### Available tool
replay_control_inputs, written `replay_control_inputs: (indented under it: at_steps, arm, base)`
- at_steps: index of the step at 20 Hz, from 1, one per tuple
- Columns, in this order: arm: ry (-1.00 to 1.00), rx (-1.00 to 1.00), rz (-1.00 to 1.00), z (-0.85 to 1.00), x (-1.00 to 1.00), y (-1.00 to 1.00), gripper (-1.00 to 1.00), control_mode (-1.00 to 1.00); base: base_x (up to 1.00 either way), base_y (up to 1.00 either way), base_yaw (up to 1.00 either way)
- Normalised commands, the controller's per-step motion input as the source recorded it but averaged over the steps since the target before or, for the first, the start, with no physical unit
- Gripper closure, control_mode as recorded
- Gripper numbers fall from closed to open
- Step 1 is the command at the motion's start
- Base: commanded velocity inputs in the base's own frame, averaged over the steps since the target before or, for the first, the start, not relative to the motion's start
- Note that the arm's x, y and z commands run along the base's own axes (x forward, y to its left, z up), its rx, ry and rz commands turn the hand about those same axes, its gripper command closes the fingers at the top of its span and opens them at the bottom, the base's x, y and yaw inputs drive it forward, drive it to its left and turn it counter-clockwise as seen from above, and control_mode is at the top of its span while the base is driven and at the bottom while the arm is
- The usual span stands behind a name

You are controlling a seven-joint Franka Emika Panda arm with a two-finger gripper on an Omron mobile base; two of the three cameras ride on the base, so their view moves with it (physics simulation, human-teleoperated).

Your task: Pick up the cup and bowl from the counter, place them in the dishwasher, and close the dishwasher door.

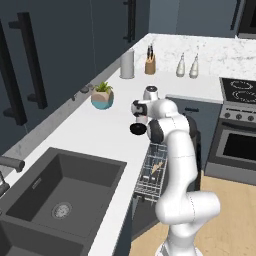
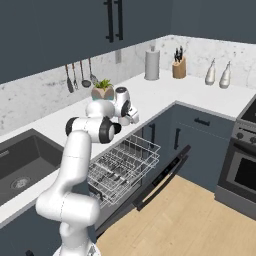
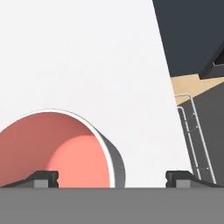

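Coral-lined cup [image 3: 57, 151] and small black bowl [image 1: 138, 129] both sat on the white marbled counter [image 1: 95, 135], my spread pincer [image 3: 111, 177] hovering above the cup, dishwasher's silver rack [image 2: 122, 165] unloaded, door [image 2: 162, 175] open.

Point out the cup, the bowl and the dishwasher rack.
cup [image 3: 65, 153]: hand view, on its coral inside wall.
bowl [image 1: 137, 129]: left base view, on its black rim.
dishwasher rack [image 2: 125, 162]: right base view, on the silver wire grid.
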Motion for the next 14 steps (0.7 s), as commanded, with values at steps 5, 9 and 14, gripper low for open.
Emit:
replay_control_inputs:
  at_steps: [5, 9, 14]
  arm:
    - [-0.03, 0.00, -0.01, -0.30, 0.00, 0.00, 1.00, -1.00]
    - [-0.07, 0.00, -0.03, -0.07, -0.10, 0.00, 1.00, -1.00]
    - [-0.06, 0.00, -0.09, 0.00, -0.43, -0.07, 1.00, -1.00]
  base:
    - [0.00, 0.00, 0.00]
    - [0.00, 0.00, 0.00]
    - [0.00, 0.00, 0.00]
